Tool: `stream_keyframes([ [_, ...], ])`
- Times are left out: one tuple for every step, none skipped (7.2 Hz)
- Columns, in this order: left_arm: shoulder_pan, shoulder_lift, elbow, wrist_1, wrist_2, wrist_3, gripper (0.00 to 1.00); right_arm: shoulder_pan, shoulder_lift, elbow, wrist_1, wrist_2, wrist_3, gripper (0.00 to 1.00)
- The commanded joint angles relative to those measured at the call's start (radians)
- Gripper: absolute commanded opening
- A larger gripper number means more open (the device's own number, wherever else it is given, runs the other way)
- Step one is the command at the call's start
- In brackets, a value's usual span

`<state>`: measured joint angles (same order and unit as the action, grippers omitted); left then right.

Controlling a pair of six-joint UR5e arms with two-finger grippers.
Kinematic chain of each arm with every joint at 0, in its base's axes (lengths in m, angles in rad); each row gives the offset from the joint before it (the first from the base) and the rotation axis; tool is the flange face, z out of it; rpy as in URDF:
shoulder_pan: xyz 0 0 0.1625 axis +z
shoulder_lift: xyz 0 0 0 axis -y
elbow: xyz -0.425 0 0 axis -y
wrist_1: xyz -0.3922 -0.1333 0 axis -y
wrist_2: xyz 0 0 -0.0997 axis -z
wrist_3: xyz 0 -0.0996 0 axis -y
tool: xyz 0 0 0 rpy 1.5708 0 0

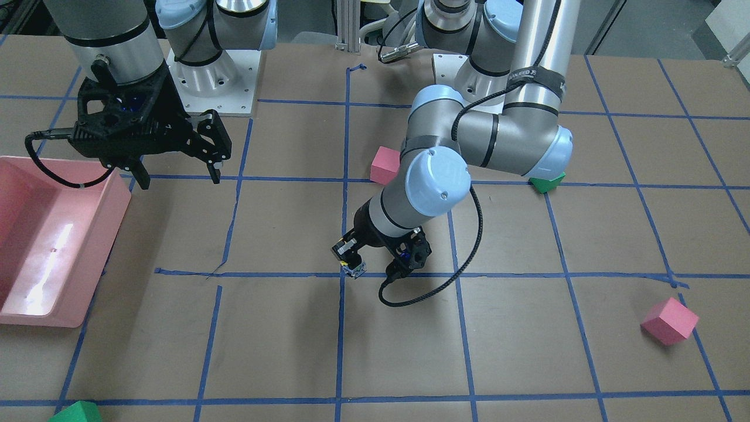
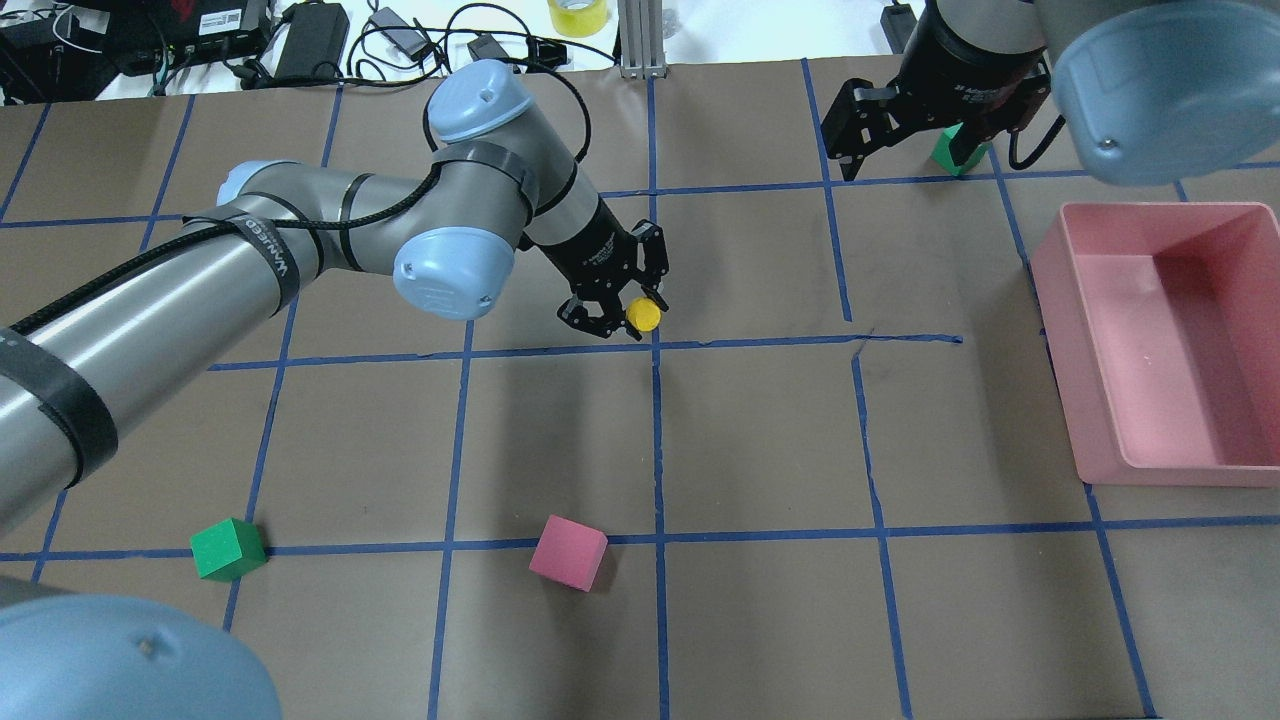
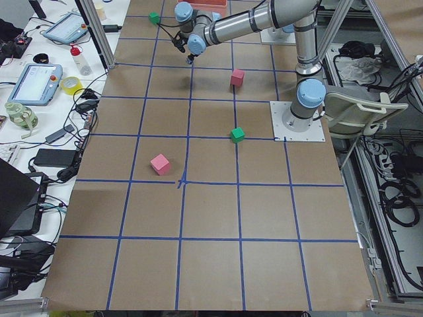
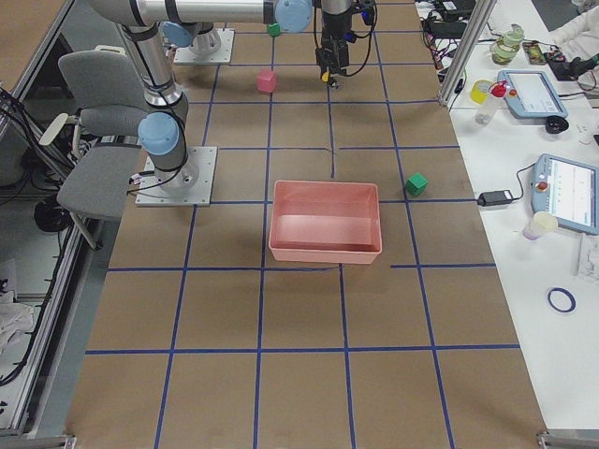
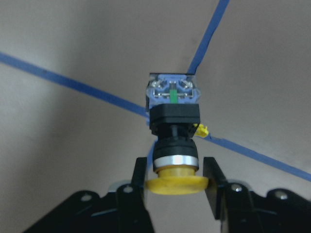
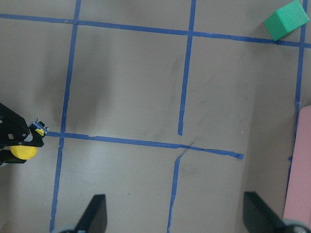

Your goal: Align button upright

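One button (image 5: 174,114). One pink bin (image 2: 1062,340).

Two pink cubes: the first pink cube (image 1: 385,164) and the second pink cube (image 1: 670,320), both well apart from the bin, the second the farther.

Two green cubes: the near green cube (image 2: 958,152), close to the bin, and the far green cube (image 2: 228,549), well apart from it.

Two arms, each with one claw: a left claw (image 2: 628,318) and a right claw (image 1: 180,177).

One bench (image 2: 760,450) carries it all.
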<state>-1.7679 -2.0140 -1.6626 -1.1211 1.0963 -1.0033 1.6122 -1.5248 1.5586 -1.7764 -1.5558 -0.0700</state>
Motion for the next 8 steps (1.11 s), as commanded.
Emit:
stream_keyframes([
  [0.053, -0.061, -0.002, -0.029, -0.195, -0.055, 0.0, 0.0, 0.0, 0.0, 0.0, 0.0, 0.001, 1.0],
  [0.074, -0.084, 0.0, -0.029, -0.266, -0.052, 0.0, 0.0, 0.0, 0.0, 0.0, 0.0, 0.001, 1.0],
  [0.085, -0.101, -0.006, -0.031, -0.269, -0.058, 0.0, 0.0, 0.0, 0.0, 0.002, 0.0, 0.001, 1.0],
  [0.087, -0.118, -0.012, -0.031, -0.272, -0.061, 0.0, 0.0, 0.0, 0.003, 0.002, 0.0, 0.001, 1.0],
  [0.087, -0.124, -0.016, -0.029, -0.273, -0.061, 0.08, 0.0, 0.0, 0.006, 0.0, 0.0, 0.001, 1.0],
  [0.087, -0.127, -0.014, -0.029, -0.273, -0.057, 0.34, 0.0, 0.0, 0.006, -0.005, 0.0, 0.001, 1.0],
  [0.087, -0.127, -0.014, -0.031, -0.276, -0.064, 0.99, 0.0, 0.0, 0.006, -0.005, 0.0, 0.001, 1.0],
  [0.088, -0.118, -0.003, -0.029, -0.276, -0.06, 1.0, 0.0, 0.0, 0.006, -0.003, 0.0, 0.001, 1.0],
])
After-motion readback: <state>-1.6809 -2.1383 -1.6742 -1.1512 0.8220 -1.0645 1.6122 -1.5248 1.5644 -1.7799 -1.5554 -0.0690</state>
